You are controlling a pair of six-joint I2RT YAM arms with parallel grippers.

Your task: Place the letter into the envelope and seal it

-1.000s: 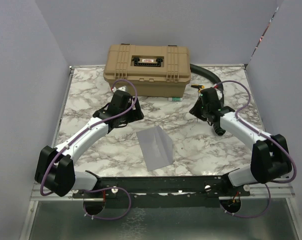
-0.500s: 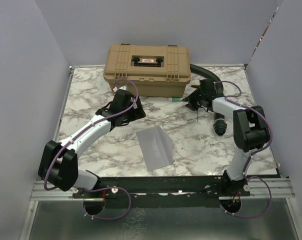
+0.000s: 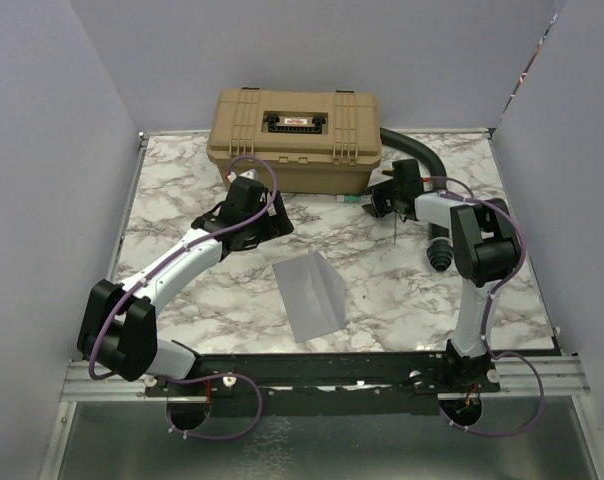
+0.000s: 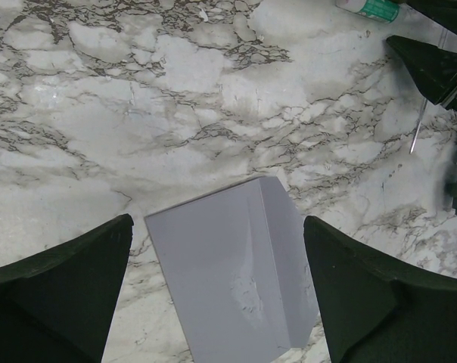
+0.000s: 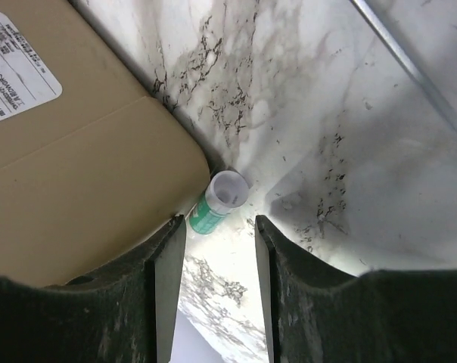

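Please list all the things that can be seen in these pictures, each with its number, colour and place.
case: one, tan, at the far edge of the table
envelope: one, grey-lavender, flat on the marble near the middle
small tube: one, green and white, lying at the case's front right corner
hose: one, black, curved, behind the case on the right
left gripper: one, black, open, above the envelope
right gripper: one, black, open, facing the small tube

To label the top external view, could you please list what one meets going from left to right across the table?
left gripper → envelope → green-and-white tube → right gripper
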